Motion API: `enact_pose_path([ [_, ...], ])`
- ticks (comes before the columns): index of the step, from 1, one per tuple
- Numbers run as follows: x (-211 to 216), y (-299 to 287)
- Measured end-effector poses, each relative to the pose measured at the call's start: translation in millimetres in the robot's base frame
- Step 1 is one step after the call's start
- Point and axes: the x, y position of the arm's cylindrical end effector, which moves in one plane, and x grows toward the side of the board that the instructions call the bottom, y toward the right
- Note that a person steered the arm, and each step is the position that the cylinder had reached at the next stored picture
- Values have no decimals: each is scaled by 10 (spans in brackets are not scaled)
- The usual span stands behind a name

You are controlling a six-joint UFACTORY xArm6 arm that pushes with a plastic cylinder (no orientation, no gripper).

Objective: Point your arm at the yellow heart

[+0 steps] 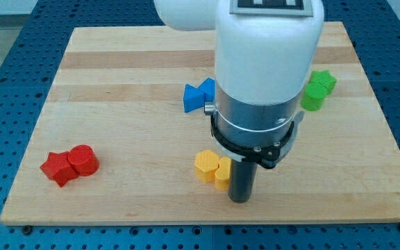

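Two yellow blocks sit together at the bottom middle of the board: one (205, 164) with a rounded, hexagon-like top on the view's left, and a second yellow block (222, 173) touching it on the right, partly hidden by my rod, so its shape is unclear. My tip (241, 199) rests on the board just right of and slightly below this second yellow block, touching or nearly touching it. The arm's white and grey body hides the board's middle.
Two blue blocks lie left of the arm body near the middle. Two green blocks (318, 89) sit at the right. A red star-like block (57, 167) and a red cylinder (83, 160) touch at the lower left. The wooden board (117, 69) lies on a blue perforated table.
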Motion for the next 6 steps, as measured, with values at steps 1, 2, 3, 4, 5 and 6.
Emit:
enact_pose_path([
  [1,0,-8],
  [2,0,-121],
  [3,-8,-195],
  [4,-67,-195],
  [5,-108,-195],
  [6,-157,-195],
])
